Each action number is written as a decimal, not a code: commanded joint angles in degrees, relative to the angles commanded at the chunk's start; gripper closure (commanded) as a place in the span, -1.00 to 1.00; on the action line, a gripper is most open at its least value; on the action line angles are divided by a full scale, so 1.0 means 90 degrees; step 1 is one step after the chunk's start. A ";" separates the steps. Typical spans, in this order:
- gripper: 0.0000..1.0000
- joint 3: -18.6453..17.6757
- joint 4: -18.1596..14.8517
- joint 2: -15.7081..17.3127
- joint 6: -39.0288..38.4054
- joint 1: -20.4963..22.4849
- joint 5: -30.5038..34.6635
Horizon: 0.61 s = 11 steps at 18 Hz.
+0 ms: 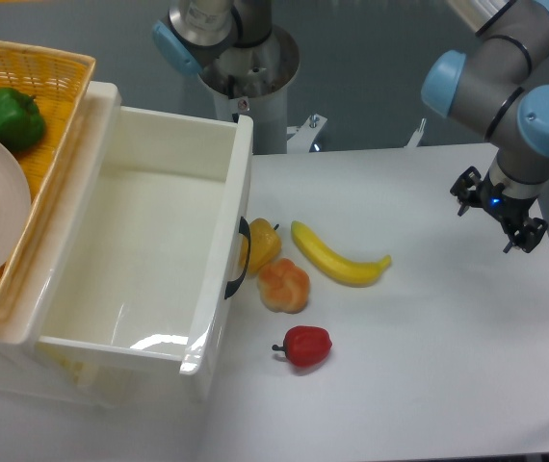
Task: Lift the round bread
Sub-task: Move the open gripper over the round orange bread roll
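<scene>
Gripper (499, 216) near table's (467, 366) right edge, well apart from round bread (284, 285).

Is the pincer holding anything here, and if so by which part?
Nothing is held. The pincer hangs at the table's right side, far from the round bread.

One fixed camera, seemingly high, overlooks table (429, 318).
</scene>
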 joint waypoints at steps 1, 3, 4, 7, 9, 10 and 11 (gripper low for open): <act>-1.00 -0.0019 -0.0010 0.0000 -0.0039 0.0000 -0.0010; -1.00 -0.0078 0.0000 0.0010 -0.0078 -0.0029 -0.0039; -1.00 -0.0242 0.0000 0.0000 -0.0097 -0.0039 -0.0087; -1.00 -0.0975 0.0155 0.0087 -0.0137 0.0000 -0.0321; -1.00 -0.1161 0.0137 0.0244 -0.0195 -0.0029 -0.0381; -1.00 -0.1278 0.0127 0.0273 -0.0302 -0.0068 -0.0381; -1.00 -0.1386 0.0127 0.0312 -0.0573 -0.0117 -0.0420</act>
